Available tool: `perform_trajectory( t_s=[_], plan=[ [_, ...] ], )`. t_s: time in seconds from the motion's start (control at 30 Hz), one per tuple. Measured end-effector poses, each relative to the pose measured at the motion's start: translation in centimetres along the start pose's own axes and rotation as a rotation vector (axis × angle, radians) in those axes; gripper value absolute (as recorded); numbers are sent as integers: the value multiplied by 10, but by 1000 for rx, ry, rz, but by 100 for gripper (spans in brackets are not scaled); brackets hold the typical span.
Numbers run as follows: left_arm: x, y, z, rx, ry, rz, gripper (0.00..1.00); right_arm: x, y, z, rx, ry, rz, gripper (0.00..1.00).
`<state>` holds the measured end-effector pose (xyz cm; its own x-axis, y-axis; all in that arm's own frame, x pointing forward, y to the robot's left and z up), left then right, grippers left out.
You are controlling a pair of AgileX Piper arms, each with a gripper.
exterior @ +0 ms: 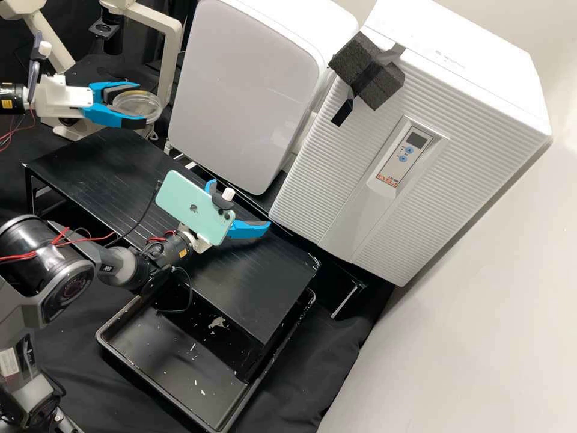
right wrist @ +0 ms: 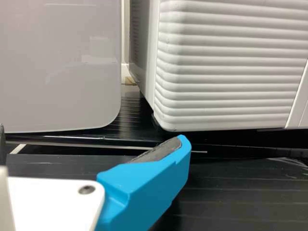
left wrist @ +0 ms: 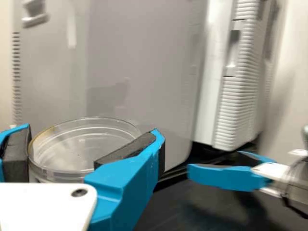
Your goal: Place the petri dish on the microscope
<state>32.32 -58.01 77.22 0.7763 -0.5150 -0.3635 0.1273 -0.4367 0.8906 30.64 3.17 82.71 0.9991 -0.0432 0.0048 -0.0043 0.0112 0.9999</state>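
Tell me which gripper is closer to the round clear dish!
Left. The left gripper holds the dish; the right gripper is away from it, over the black stand.

High view: I find the microscope [exterior: 171, 48] cut off by the upper edge, its lower part partly behind the left gripper [exterior: 142, 105]. The phone [exterior: 189, 204] hides most of one jaw of the right gripper [exterior: 240, 207]. Tray [exterior: 174, 367] partly hidden beneath the near long edge of the black stand [exterior: 264, 288]. Left wrist view: cabinet [left wrist: 243, 82] blurred; petri dish [left wrist: 89, 147] partly masked by a jaw. Right wrist view: one jaw nearly all cut off.
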Motion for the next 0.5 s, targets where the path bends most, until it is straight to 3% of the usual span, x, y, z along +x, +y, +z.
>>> perform_trajectory(
  t_s=[0.2, 0.5],
  plan=[
    [-7, 3, -26, -18, 91, 19, 0, 0, 0, 0, 0, 0, 0, 100],
    [-16, -5, -69, -36, 244, 10, 0, 0, 0, 0, 0, 0, 0, 100]
  ],
)
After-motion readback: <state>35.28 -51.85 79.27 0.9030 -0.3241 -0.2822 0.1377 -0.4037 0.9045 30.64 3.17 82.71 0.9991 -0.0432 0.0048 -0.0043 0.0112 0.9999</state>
